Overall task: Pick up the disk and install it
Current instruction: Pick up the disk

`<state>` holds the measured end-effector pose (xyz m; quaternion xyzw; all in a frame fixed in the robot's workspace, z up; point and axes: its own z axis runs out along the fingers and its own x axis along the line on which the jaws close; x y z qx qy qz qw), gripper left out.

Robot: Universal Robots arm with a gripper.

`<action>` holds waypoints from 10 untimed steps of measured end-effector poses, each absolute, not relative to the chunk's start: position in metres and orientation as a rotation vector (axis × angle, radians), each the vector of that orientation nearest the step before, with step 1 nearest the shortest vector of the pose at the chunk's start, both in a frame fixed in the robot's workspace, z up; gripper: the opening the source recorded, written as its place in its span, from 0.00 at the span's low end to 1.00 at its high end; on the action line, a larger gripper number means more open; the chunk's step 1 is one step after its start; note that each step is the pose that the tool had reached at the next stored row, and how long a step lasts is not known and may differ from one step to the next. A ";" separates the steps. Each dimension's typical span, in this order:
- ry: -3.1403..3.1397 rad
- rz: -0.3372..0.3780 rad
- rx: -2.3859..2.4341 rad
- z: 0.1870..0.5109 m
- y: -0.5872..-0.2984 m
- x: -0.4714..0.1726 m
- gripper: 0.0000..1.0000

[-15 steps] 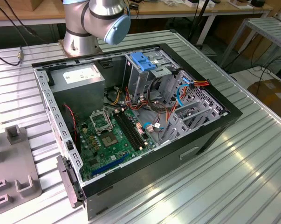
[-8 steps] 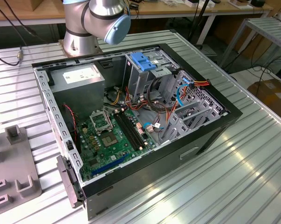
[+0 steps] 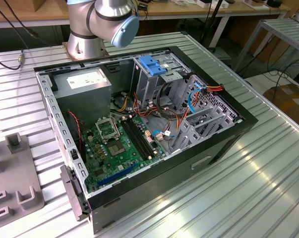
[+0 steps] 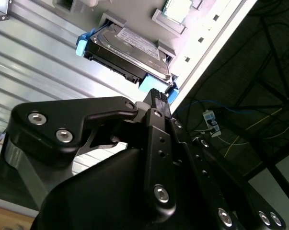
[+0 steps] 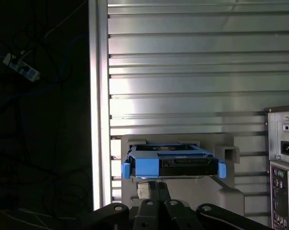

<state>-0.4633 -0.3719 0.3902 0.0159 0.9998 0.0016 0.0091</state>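
Disk (image 5: pixel 175 163) on grey holder (image 5: pixel 228 154), underside hidden, gripper (image 5: pixel 157 186) well above it, its width impossible to tell

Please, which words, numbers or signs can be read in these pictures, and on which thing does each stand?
No text can be read.
White label on the disk, second wrist view: too small.
White label on the power supply box, exterior view: blurred.
Marks on the rear of the computer case, first wrist view: too small.
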 end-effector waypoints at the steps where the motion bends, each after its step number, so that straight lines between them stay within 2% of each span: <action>1: 3.123 0.005 0.050 0.390 -0.372 -0.463 0.10; 10: 3.123 0.006 -0.080 0.390 -0.372 -0.463 0.10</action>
